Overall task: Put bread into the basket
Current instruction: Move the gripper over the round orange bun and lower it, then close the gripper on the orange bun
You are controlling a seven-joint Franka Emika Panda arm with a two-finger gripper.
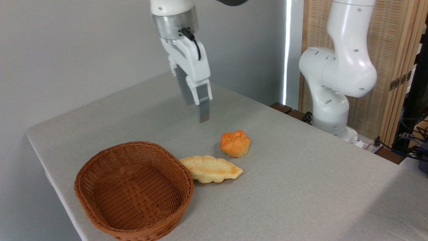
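Note:
The bread [235,143], a small round orange bun with a lobed top, lies on the grey table right of centre. The brown wicker basket [87,202] stands empty at the front left, apart from the bun. My gripper [196,112] hangs in the air above the table, up and to the left of the bun and well clear of it. It is turned so one finger shows partly behind the other. The fingers stand apart and hold nothing.
A pale yellow leaf-shaped flat bread [210,169] lies between the basket and the bun, its left end touching the basket's rim. The arm's white base [329,110] stands at the table's back right. The table's left edge runs just past the basket.

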